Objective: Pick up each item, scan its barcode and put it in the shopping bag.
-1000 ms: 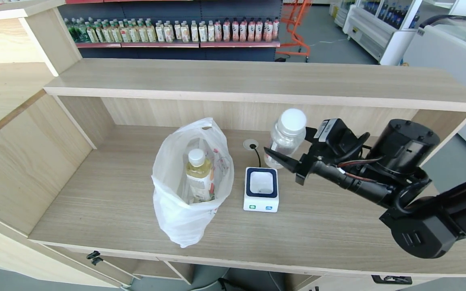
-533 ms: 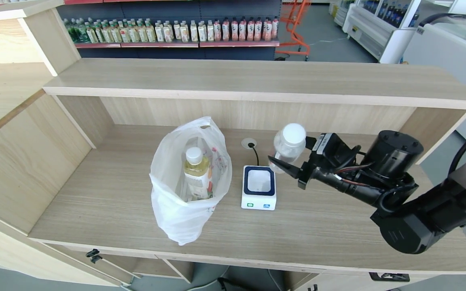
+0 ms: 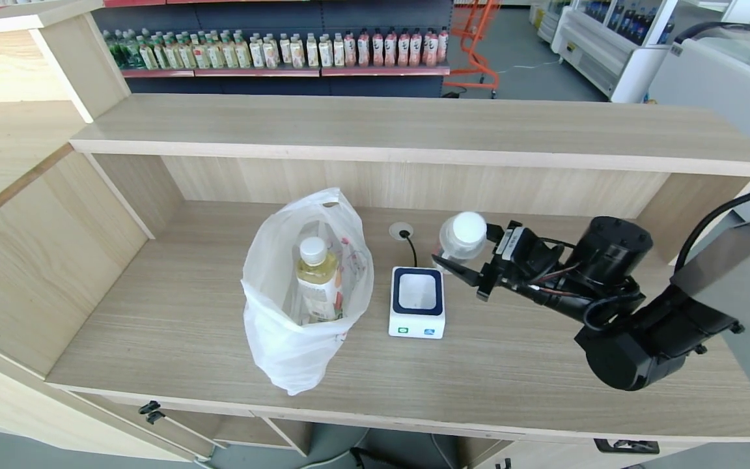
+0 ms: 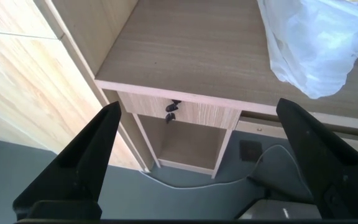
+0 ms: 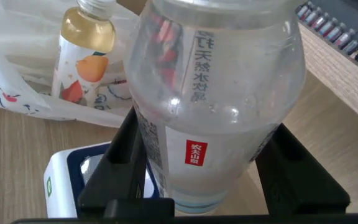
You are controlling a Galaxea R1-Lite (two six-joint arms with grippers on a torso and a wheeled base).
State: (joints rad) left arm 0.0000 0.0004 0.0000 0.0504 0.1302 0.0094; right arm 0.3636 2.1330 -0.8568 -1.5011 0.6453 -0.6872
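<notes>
Scanning is the step in hand: the right gripper (image 3: 454, 253) has its jaws closed around the clear water bottle (image 3: 461, 236), held upright just right of the scanner (image 3: 418, 301), on its far side, seemingly off the counter (image 3: 512, 371). Next, its barcode must be turned to the scanner window, before the shopping bag (image 3: 284, 339) at left. The bottle is transparent, white-capped, pale-labelled.

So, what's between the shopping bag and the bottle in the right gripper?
The white scanner, standing on the counter, as the head view shows. The clear bottle is held just beside it in the right gripper.
</notes>
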